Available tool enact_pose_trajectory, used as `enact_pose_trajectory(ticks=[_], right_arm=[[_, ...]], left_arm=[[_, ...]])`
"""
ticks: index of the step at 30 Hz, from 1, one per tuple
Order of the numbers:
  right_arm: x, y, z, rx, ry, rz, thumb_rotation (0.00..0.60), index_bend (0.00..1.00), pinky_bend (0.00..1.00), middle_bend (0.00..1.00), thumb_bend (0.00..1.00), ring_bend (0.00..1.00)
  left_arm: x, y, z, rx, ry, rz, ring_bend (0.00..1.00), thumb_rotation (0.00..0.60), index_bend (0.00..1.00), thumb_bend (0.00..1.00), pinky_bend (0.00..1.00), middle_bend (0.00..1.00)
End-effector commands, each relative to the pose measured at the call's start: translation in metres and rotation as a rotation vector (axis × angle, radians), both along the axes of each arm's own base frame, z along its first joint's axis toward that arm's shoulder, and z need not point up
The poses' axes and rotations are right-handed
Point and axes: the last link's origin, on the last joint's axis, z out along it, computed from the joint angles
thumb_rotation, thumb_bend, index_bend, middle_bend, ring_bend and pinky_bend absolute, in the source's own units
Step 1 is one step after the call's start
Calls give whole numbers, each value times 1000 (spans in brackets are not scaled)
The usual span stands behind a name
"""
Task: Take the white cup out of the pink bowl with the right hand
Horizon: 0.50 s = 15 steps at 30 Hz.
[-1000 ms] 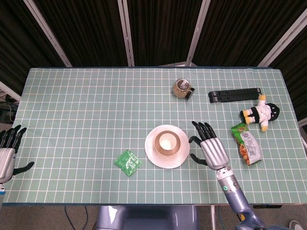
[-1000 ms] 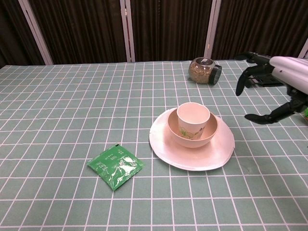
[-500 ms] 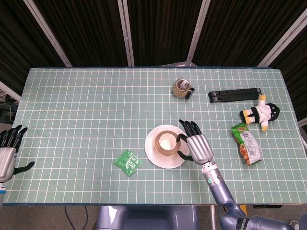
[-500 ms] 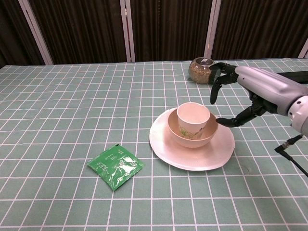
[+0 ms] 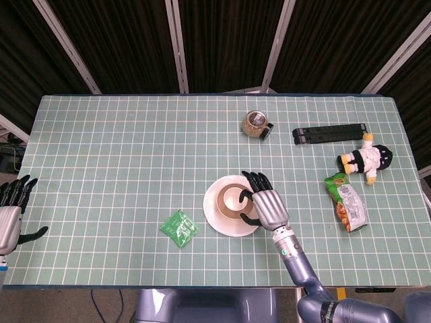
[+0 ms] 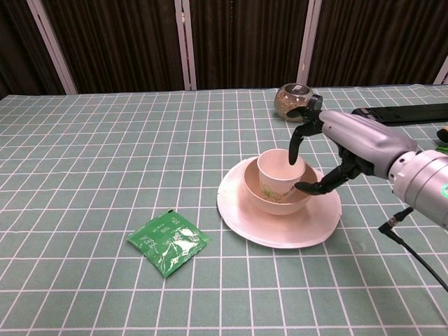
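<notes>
White is the cup (image 6: pixel 281 176) I want, and it sits inside the pink bowl (image 6: pixel 279 197), standing up straight. The bowl sits on a pink plate (image 6: pixel 246 219).

My right hand (image 5: pixel 268 206) is right beside the cup now. My fingers (image 6: pixel 299 134) curl over the far side of the cup's rim, and my thumb (image 6: pixel 313 187) reaches in low on the near side, close to the bowl. My fingers are apart, with the cup between them. I do not think I am squeezing it yet, though I cannot tell if a fingertip touches the rim. So I am at the reaching step, just before the grab.

Next I think I need to bring my fingers and thumb together on the cup wall. Then I lift it straight up so the bowl stays put, and set it on the table (image 5: pixel 108 148).

My left hand (image 5: pixel 9 217) is far off from the cup, at the table's edge, with its fingers apart and nothing in it.

Now I count. One cup, one bowl, one plate. One green packet (image 5: pixel 179 228) lies on the other side of the plate from my fingers. Beyond my fingertips stands one glass jar (image 5: pixel 257 124). Out past the back of my right hand are one black bar (image 5: pixel 330 133), one little doll (image 5: pixel 366 158) and one snack bag (image 5: pixel 347 203).
</notes>
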Motion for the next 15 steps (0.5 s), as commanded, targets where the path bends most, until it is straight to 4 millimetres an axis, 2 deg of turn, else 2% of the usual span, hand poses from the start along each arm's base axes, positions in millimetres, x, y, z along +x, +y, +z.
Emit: enact_pose_trajectory(ticks=[1,10,15], right_arm=[[0,-1,-4,7,-1,-7,600,494,0,40,195,0],[-4,-3,-15,22,-4,-23,600,535,0,67,282,0],[-6,-4,-18,22,-14,-35,600,592,0,88,369,0]], left_arm=[[0,0,0,1,-3,0,0,600,0,0,0,0],[-1,1,1,2,-7,3,0,600,0,0,0,0],[-1,1,1,0,-7,2,0,600,0,0,0,0]])
